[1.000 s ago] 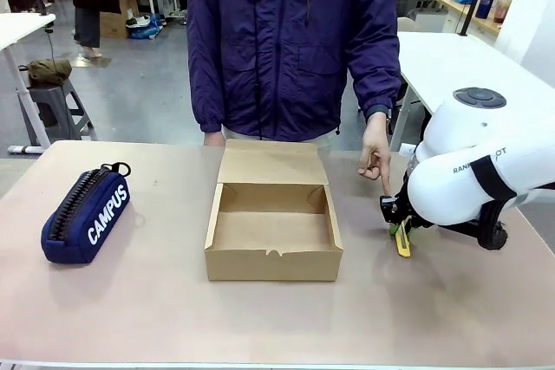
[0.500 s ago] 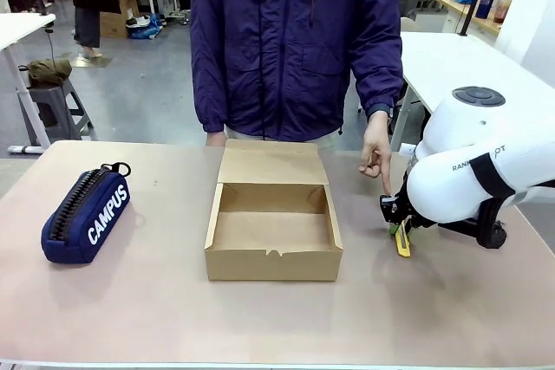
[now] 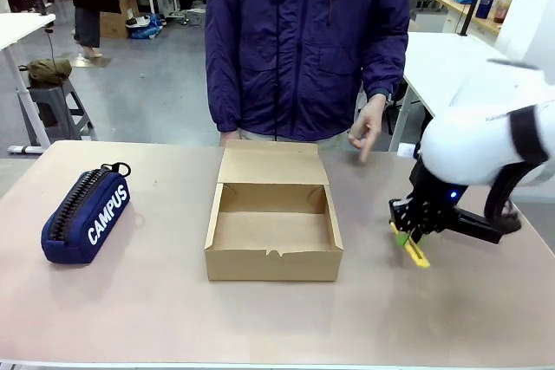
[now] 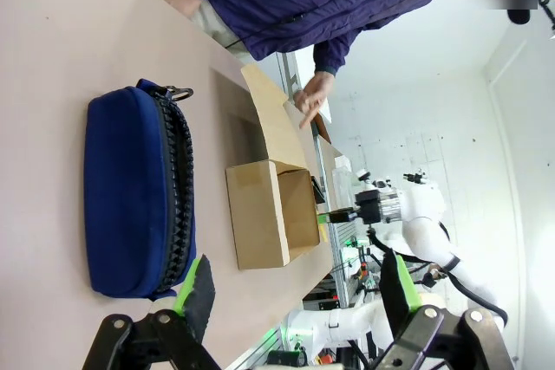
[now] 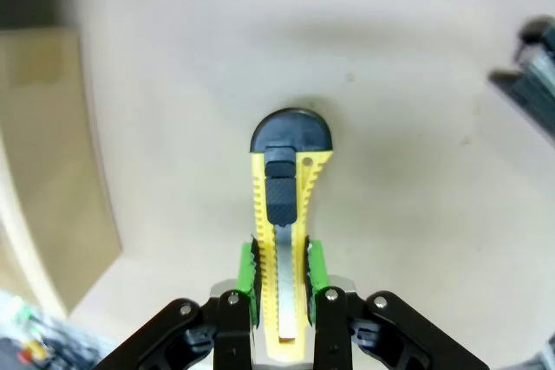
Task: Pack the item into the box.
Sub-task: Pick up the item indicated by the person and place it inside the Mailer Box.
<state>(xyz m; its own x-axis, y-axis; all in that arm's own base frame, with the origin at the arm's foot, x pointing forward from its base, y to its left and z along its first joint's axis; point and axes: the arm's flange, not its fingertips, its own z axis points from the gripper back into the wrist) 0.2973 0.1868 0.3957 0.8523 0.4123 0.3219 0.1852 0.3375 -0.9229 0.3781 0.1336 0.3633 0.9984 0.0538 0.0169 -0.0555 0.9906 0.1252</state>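
The item, a slim yellow utility knife (image 3: 413, 249) with a black end and slider, hangs just above the table right of the box, tilted down to the right. My right gripper (image 3: 404, 233) is shut on it. The right wrist view has the knife (image 5: 283, 214) running away from the camera, clamped between the green pads (image 5: 247, 268) of the right gripper (image 5: 282, 268). The box (image 3: 272, 228), brown cardboard with its flap lid folded back, stands open mid-table; its inside shows nothing. My left gripper (image 4: 293, 288) is open, hovering near the navy pencil case (image 4: 139, 190), with the box (image 4: 269, 212) beyond.
A navy "CAMPUS" pencil case (image 3: 87, 212) lies at the table's left. A person in a dark blue jacket stands at the far edge, one hand (image 3: 366, 132) raised above the table behind the right arm. Bare tabletop lies in front of the box.
My right gripper has lifted the knife off the table and swung it, the arm rising. The person's hand has drawn back from pointing at the table.
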